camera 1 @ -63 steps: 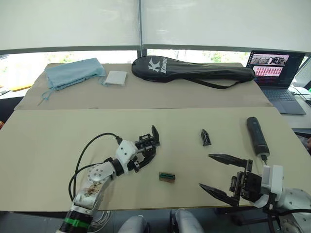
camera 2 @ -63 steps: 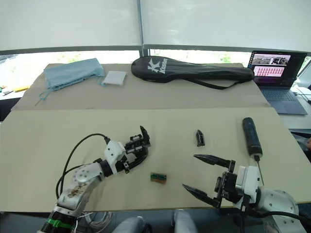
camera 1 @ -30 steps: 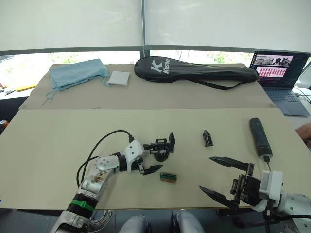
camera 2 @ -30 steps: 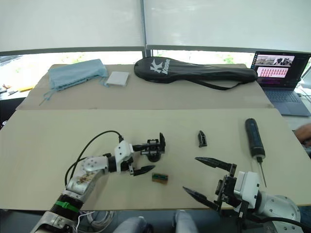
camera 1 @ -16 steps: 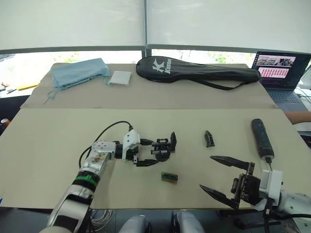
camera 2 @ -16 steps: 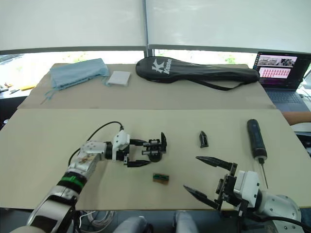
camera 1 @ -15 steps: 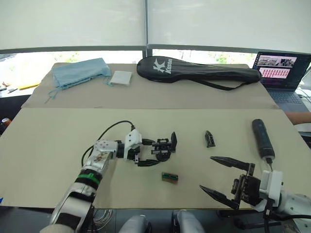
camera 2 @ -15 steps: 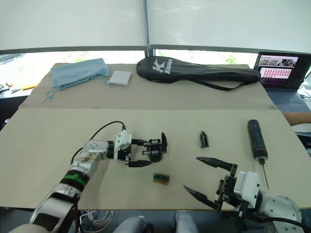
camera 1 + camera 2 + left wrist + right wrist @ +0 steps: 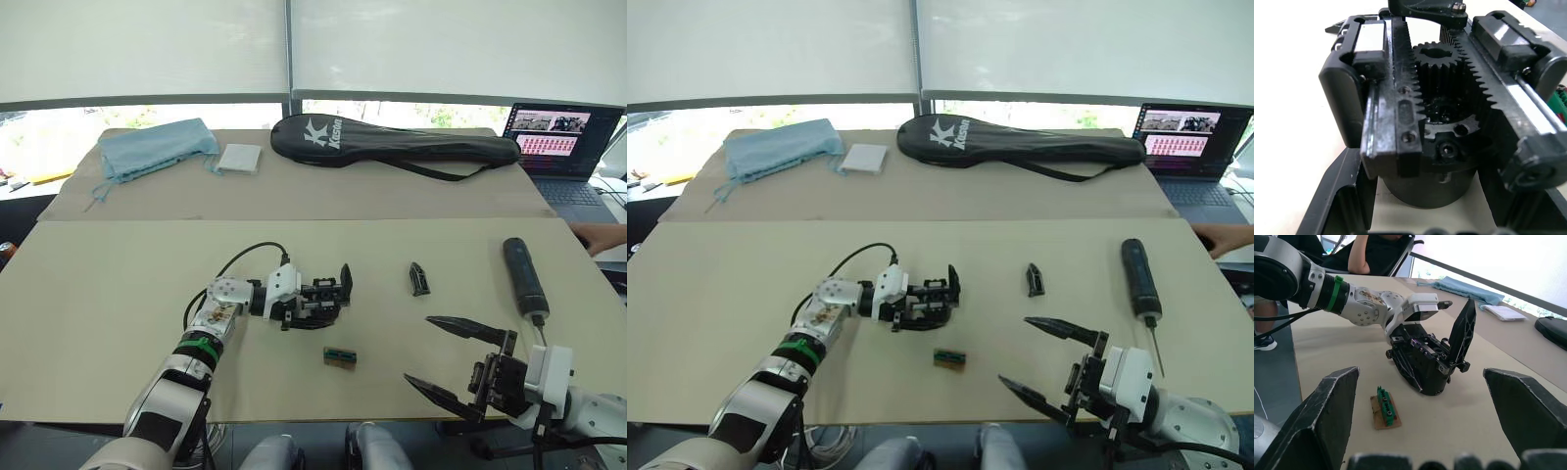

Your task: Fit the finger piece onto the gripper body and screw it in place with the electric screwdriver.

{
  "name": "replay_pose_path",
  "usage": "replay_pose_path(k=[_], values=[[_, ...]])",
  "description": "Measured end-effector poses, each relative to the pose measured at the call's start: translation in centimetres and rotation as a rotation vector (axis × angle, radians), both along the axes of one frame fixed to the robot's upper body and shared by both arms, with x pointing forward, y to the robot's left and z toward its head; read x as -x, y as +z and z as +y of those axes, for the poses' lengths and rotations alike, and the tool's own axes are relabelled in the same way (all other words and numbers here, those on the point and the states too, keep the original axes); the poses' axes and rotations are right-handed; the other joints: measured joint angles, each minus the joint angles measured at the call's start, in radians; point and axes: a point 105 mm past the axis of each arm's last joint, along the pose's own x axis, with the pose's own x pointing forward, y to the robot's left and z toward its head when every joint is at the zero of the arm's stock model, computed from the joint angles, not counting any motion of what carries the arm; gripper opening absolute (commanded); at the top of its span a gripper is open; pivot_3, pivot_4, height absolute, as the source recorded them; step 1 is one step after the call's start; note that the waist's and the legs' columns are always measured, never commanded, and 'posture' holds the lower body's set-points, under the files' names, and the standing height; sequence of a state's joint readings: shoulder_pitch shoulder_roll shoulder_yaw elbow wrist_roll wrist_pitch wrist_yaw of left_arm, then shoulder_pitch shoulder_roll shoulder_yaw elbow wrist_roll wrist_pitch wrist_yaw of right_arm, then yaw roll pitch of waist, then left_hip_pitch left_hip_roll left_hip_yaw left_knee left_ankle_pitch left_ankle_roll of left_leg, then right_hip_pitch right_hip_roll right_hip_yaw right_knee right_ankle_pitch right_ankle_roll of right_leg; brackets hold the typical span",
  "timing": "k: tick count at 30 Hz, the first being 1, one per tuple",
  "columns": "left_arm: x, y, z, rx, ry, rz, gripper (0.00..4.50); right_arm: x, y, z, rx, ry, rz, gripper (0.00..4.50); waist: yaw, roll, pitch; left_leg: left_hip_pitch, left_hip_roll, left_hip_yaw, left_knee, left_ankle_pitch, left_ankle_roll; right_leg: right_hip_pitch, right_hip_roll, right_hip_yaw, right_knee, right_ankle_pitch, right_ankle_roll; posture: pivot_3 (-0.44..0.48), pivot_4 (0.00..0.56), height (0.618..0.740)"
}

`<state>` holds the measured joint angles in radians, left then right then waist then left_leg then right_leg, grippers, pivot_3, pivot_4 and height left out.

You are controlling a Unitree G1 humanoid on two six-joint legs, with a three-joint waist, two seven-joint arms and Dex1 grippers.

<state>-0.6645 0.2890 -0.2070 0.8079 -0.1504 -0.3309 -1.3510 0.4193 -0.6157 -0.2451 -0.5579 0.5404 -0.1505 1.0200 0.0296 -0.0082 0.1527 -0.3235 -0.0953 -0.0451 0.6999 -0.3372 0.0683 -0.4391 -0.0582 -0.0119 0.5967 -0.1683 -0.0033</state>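
Note:
The gripper body (image 9: 331, 294) lies on the tan table left of centre, its one black finger (image 9: 345, 277) pointing up; gear and toothed racks show in the left wrist view (image 9: 1440, 107). My left gripper (image 9: 312, 304) reaches in from the left and is closing on the body's base, one finger on each side. The finger piece (image 9: 418, 279) lies loose to the right. Further right lies the electric screwdriver (image 9: 523, 277), bit toward me. My right gripper (image 9: 417, 350) hovers open near the front edge, holding nothing.
A small green-brown box (image 9: 339, 356) lies in front of the gripper body. On the back table are a black racket bag (image 9: 392, 142), a blue cloth (image 9: 157, 147), a white pad (image 9: 238, 159) and a laptop (image 9: 558, 147). A person's hand (image 9: 600, 238) rests at the right edge.
My left gripper has pushed forward to the right and has its fingers around the gripper body. The right gripper, finger piece and screwdriver have stayed put.

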Motion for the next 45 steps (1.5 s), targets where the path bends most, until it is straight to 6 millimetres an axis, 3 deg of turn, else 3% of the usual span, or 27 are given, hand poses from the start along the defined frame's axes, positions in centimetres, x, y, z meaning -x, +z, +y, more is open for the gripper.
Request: replay_pose_path(k=[7, 15, 24, 38, 42, 43, 45], values=[[0.6, 0.4, 1.2, 0.104, 0.186, -0.001, 2.34, 0.1, -0.1, -0.1, 0.005, 0.0, 0.005, 4.5, -0.016, 0.0, 0.0, -0.001, 0.001, 0.0, -0.001, 0.0, 0.0, -0.001, 0.0, 0.001, 0.0, 0.0, 0.0, 0.0, 0.15, 0.74], [0.9, 3.6, 0.2, 0.207, 0.504, 0.038, 2.34, 0.2, -0.2, -0.2, 0.02, 0.01, 0.013, 4.5, 0.008, 0.0, 0.0, -0.006, 0.001, 0.0, 0.003, -0.001, 0.001, -0.003, 0.0, 0.001, 0.0, 0.0, 0.001, 0.0, 0.15, 0.74], [1.5, 1.2, -0.9, 0.193, 0.651, 0.123, 2.34, -0.1, 0.0, -0.6, 0.042, 0.036, 0.008, 4.5, 0.01, 0.0, 0.001, -0.006, 0.0, -0.001, 0.003, -0.001, 0.001, -0.003, 0.0, 0.0, 0.0, 0.0, 0.001, 0.0, 0.15, 0.74], [2.4, 0.1, -1.4, 0.137, 0.589, 0.022, 2.34, 0.1, 0.2, -1.0, 0.061, 0.047, 0.007, 4.5, 0.01, 0.0, 0.0, -0.005, 0.0, 0.0, 0.003, -0.001, 0.001, -0.003, 0.0, 0.0, -0.001, 0.0, 0.001, 0.0, 0.15, 0.74], [2.6, 0.0, -1.3, 0.135, 0.577, 0.033, 4.17, 0.2, 0.2, -0.9, 0.063, 0.054, 0.009, 4.5, 0.01, 0.001, 0.0, -0.005, 0.0, -0.001, 0.003, -0.001, 0.001, -0.003, 0.0, 0.0, -0.001, 0.0, 0.001, 0.0, 0.15, 0.74], [2.8, -0.1, -1.2, 0.137, 0.564, 0.046, 4.47, 0.2, 0.2, -0.9, 0.063, 0.055, 0.008, 4.5, 0.01, 0.001, 0.0, -0.005, 0.0, -0.001, 0.003, -0.001, 0.001, -0.003, 0.0, 0.0, -0.001, 0.0, 0.001, 0.0, 0.15, 0.74], [3.1, -0.1, -0.6, 0.124, 0.534, 0.057, 4.47, 0.1, 0.2, -0.9, 0.063, 0.054, 0.007, 4.5, 0.009, 0.001, 0.0, -0.005, 0.0, -0.001, 0.003, -0.001, 0.001, -0.003, 0.0, 0.0, 0.0, 0.0, 0.001, 0.0, 0.15, 0.74]])
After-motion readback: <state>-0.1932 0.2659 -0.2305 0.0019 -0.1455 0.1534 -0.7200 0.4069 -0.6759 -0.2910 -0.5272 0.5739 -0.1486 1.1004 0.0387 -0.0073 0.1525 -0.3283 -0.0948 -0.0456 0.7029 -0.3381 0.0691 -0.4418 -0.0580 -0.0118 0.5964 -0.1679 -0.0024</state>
